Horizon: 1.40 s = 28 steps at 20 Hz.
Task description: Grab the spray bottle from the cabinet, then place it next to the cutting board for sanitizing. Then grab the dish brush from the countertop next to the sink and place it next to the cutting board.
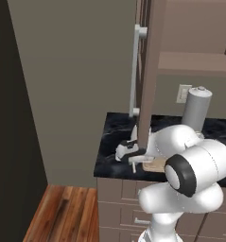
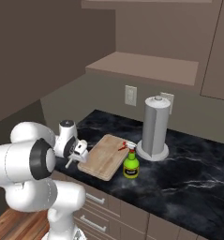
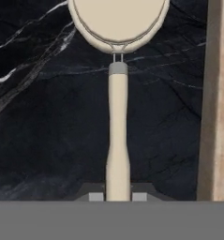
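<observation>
Clamping the dish brush (image 3: 118, 136) by its handle, the gripper (image 3: 117, 197) hangs over the black countertop (image 3: 48, 131) just beside the cutting board (image 2: 104, 155), the spray bottle (image 2: 130, 165) already placed, so lowering and releasing likely comes next.

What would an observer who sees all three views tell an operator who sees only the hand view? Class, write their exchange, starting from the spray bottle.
Operator: Where is the spray bottle?
Observer: The spray bottle stands upright on the countertop, beside the cutting board.
Operator: What is near it?
Observer: A grey paper-towel roll stands just behind it.
Operator: My fingers hold the dish brush. Is the cabinet shut?
Observer: No, the cabinet door stands open.
</observation>
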Available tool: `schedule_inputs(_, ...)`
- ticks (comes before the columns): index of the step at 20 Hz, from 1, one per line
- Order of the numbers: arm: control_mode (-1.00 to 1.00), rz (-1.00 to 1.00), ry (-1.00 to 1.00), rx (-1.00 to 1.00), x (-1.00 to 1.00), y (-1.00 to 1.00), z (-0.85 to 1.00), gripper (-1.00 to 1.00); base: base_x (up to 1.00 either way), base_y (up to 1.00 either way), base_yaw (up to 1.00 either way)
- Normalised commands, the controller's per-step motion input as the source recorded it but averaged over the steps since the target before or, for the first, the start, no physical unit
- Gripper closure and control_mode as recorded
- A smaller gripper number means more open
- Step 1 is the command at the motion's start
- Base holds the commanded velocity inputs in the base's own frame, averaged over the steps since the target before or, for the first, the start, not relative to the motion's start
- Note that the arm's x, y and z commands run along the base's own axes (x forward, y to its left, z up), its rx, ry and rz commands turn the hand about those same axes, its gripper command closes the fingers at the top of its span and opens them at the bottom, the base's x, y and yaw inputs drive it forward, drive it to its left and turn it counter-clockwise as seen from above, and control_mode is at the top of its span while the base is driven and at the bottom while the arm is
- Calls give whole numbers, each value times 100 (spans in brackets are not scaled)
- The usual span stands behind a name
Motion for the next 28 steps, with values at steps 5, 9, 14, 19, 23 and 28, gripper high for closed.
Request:
schedule_inputs(5, -100, -1, 0, 0, 29, 10, 0, 100, 0, 0, 0)
schedule_inputs(9, -100, -1, 0, 0, 32, 9, 0, 100, 0, 0, 0)
schedule_inputs(14, -100, 0, -2, 0, 1, 1, 0, -100, 0, 0, 0)
schedule_inputs(19, -100, 0, -4, 3, -22, -14, 1, -100, 0, 0, 0)
schedule_inputs(23, -100, 0, -17, 4, -45, -7, 29, -100, 0, 0, 0)
schedule_inputs(28, -100, 0, -24, 2, -53, 0, 75, -100, 0, 0, 0)
